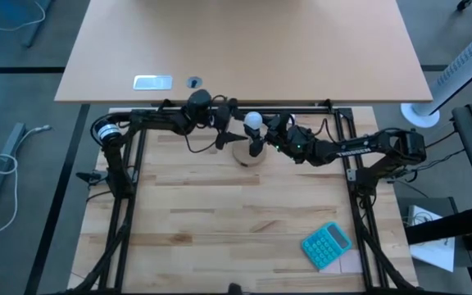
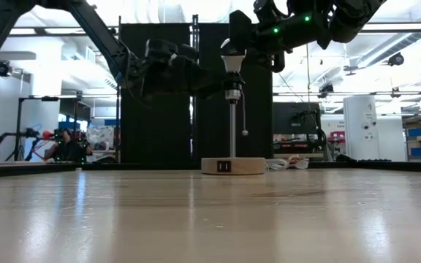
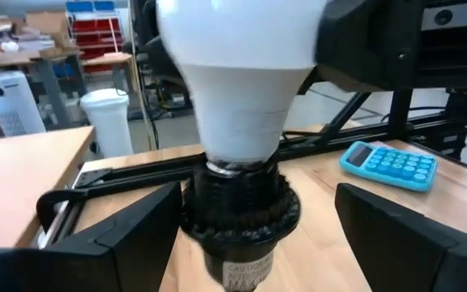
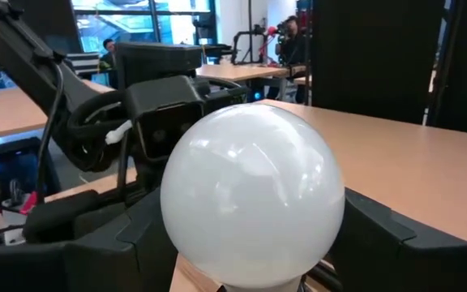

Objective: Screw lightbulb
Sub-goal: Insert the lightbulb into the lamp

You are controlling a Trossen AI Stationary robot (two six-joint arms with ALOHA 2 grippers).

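The white lightbulb (image 1: 254, 120) stands upright with its neck in the black socket (image 3: 242, 215). The socket tops a thin stem (image 2: 232, 131) that rises from the tan wooden disc (image 2: 232, 166) at the table's far middle. My right gripper (image 4: 250, 243) is shut on the bulb's globe. It shows from the side in the low view (image 2: 243, 40). My left gripper (image 3: 258, 235) is open at socket height, one finger on each side of the socket. One finger is close beside it and the other stands clearly apart. My right gripper pinches the bulb's round globe (image 4: 177, 219) at its two sides between its two fingers. The fingers come about level from the table's right side. The bulb stays upright, with its neck (image 3: 237, 158) down in the socket.
A pull chain with a small ball (image 2: 245, 132) hangs beside the stem. A blue calculator (image 1: 327, 245) lies near the table's front right. A tan table (image 1: 244, 49) stands beyond the far edge. Black frame rails (image 1: 121, 180) run along both sides.
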